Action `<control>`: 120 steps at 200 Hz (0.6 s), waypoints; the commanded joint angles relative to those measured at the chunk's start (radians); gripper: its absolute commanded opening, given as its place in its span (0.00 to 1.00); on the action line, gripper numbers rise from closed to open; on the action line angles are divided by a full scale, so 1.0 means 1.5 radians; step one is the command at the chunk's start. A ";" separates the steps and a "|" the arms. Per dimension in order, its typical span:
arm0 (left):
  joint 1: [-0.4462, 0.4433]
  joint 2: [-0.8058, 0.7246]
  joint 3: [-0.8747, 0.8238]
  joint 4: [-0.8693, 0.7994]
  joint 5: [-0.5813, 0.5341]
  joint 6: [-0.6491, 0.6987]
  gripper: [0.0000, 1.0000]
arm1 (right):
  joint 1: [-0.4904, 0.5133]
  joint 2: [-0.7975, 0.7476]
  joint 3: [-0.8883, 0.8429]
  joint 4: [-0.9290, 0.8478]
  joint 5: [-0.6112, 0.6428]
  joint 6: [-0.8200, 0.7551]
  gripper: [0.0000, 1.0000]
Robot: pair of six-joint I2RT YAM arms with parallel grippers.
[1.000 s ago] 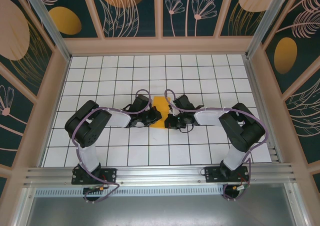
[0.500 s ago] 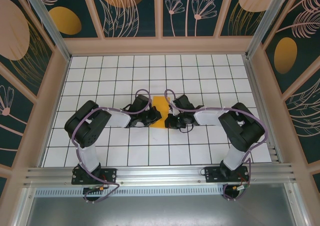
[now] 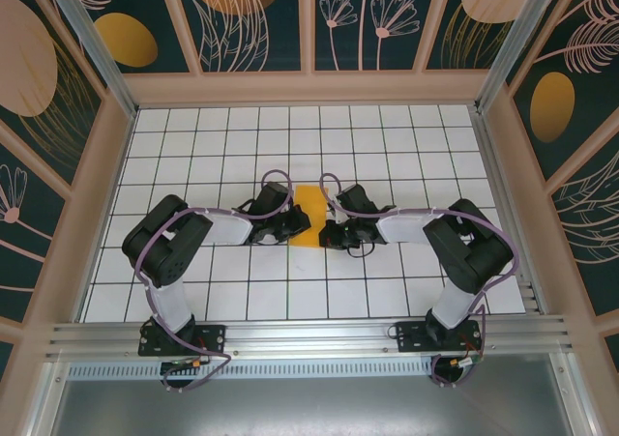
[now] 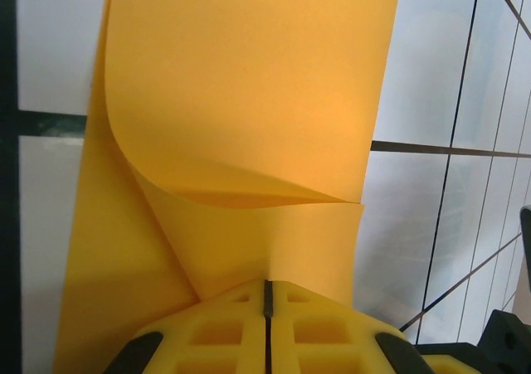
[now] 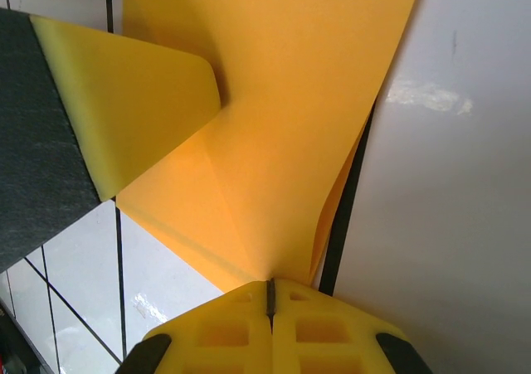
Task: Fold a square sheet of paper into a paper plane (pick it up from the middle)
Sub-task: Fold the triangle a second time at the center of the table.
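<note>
The square sheet of paper (image 3: 309, 207) is orange-yellow and partly folded. It sits on the white grid table between my two grippers, near the middle. My left gripper (image 3: 297, 228) meets it from the left and my right gripper (image 3: 326, 233) from the right. In the left wrist view the paper (image 4: 249, 100) curls over in a loose flap, and its creases run into the shut tips of the left gripper (image 4: 267, 284). Seen from the right wrist, the paper (image 5: 282, 142) fans out from the shut tips of the right gripper (image 5: 270, 284), with a raised edge on its right side.
The white tiled table (image 3: 387, 146) stretches around the paper on all sides. Wooden-framed patterned walls (image 3: 309, 88) enclose it at the back and both sides. A metal rail (image 3: 309, 339) runs along the near edge by the arm bases. A yellow finger (image 5: 133, 117) of the other gripper shows at upper left.
Almost nothing differs. The left arm has shifted very slightly, and the paper stays pinched between both grippers in the same place.
</note>
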 commanded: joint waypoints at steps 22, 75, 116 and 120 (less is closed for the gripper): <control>0.029 0.001 0.009 -0.042 -0.068 0.040 0.09 | 0.003 0.036 -0.043 -0.104 0.054 0.001 0.05; 0.064 0.008 0.006 -0.040 -0.073 0.054 0.09 | 0.002 0.039 -0.044 -0.104 0.049 -0.002 0.05; 0.097 0.011 0.005 -0.036 -0.068 0.069 0.09 | 0.002 0.036 -0.048 -0.102 0.047 -0.001 0.05; 0.100 0.013 0.006 -0.037 -0.067 0.071 0.09 | 0.002 0.036 -0.047 -0.102 0.047 0.000 0.05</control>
